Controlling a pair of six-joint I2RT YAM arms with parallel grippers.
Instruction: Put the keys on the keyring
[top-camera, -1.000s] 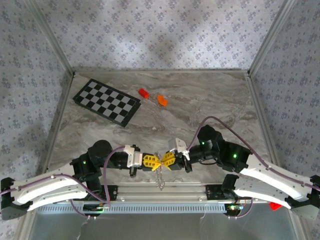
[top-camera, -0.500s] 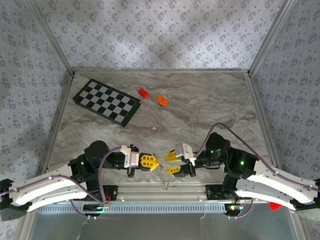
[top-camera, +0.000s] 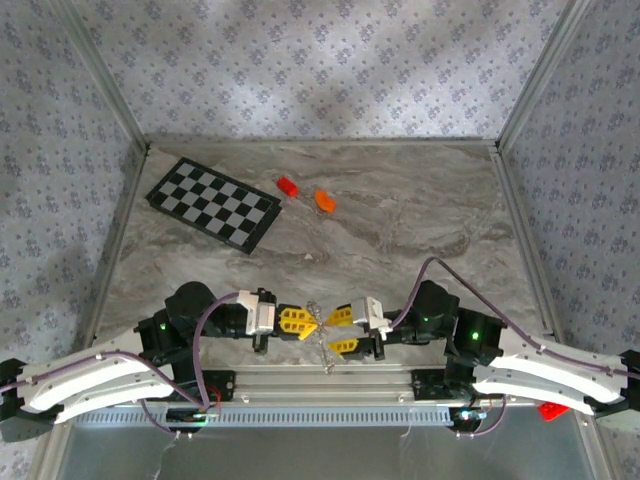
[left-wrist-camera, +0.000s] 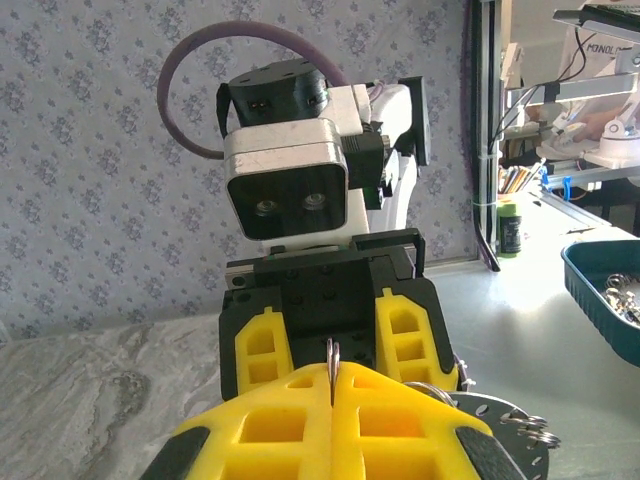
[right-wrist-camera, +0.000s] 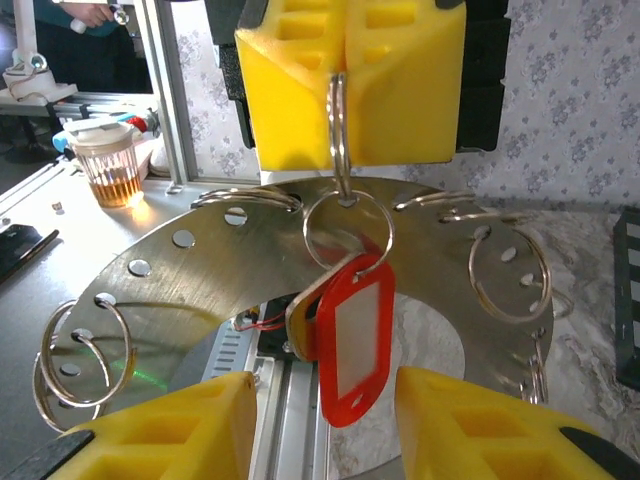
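From above, the left gripper (top-camera: 303, 322) and right gripper (top-camera: 345, 331) meet nose to nose over the near edge of the marble-patterned table (top-camera: 400, 220). The keyring (top-camera: 322, 348) is a small silvery dangle between them. Far back lie a checkered board (top-camera: 212, 204), a red brick (top-camera: 288, 186) and an orange block (top-camera: 324, 200). The right wrist camera shows what that view cannot. The keyring is a flat, silvery, arc-shaped plate (right-wrist-camera: 200, 290) punched with holes, with several split rings threaded through it. The left gripper's yellow fingers (right-wrist-camera: 400, 80) are pressed together on one upright split ring (right-wrist-camera: 340, 120) at the top, and the plate hangs below it. A ring just beneath carries a red key tag (right-wrist-camera: 355, 340) with a white label window, dangling in front of the plate. The right gripper's own yellow fingers (right-wrist-camera: 170, 430) stand spread on either side of the tag's lower end, clear of it and holding nothing. The left wrist camera adds the thin edge of the pinched ring poking up from the seam between its closed fingers, with the right gripper facing it, jaws apart.
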